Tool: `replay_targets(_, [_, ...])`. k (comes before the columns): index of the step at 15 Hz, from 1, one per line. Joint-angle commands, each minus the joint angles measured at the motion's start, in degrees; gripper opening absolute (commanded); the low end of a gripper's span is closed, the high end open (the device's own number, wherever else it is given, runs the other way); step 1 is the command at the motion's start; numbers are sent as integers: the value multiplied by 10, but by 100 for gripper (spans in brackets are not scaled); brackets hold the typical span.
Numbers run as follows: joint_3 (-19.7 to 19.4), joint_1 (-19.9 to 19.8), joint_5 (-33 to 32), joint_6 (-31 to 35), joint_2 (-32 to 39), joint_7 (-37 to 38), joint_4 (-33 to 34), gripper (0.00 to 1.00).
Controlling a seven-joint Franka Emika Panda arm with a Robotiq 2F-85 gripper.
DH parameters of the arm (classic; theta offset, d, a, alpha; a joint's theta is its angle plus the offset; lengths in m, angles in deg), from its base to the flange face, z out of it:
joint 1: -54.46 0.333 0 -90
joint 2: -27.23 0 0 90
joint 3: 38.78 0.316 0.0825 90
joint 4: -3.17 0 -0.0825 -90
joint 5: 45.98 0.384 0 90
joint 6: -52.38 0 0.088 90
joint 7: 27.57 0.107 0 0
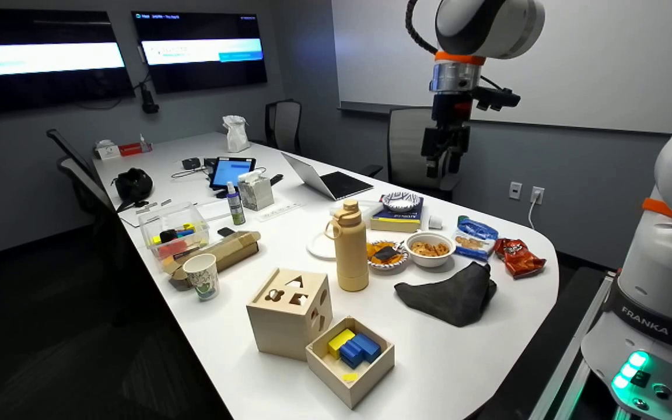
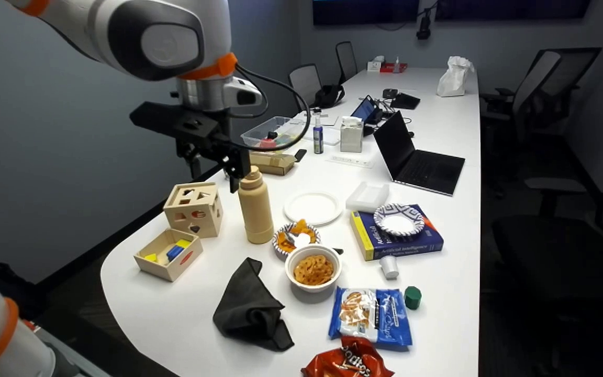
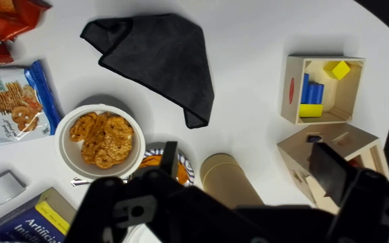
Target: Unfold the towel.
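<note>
Charcoal-grey cloth with black edging: the towel (image 3: 160, 60) lies rumpled and partly turned over on the near end of the white table (image 2: 176, 314); in an exterior view the white bowl (image 2: 313, 289) of pretzel crisps (image 2: 313, 268) sits just to its far right, the tan lidded bottle (image 2: 256, 214) farther off, the wooden tray (image 2: 187, 262) of blocks (image 2: 175, 253) to its far left; the gripper (image 3: 248, 162) hangs above the table, fingers (image 3: 170, 155) spread wide, holding nothing; no contact with the towel, so unfolding reads as not begun.

Risks, as judged:
(a) bottle topples; cause: it stands tall and shows in the gap between the fingers in the wrist view; a descent before moving clear may clip its top; true clearance not readable;
(b) several layers pinched at once; cause: the turned-over corner (image 3: 101, 37) lies close on the cloth, layer count not visible; the towel would then drag as a bundle;
(c) grasp slips; cause: thin edge; too shallow a bite takes little, too deep presses the tabletop;
(d) bowl tips, crisps spill; cause: a pull toward the far right; bare table between towel and tray looks the safer direction.
</note>
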Motion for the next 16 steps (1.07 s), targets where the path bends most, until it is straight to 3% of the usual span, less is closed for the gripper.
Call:
replay_targets(1, [-7,-23,-9,49,113,1,32,100])
replay_targets(9, [-43,-77,60,155,298,-56,61,100])
replay_targets(16, [-1,-147,195,169,438,-124,132,100])
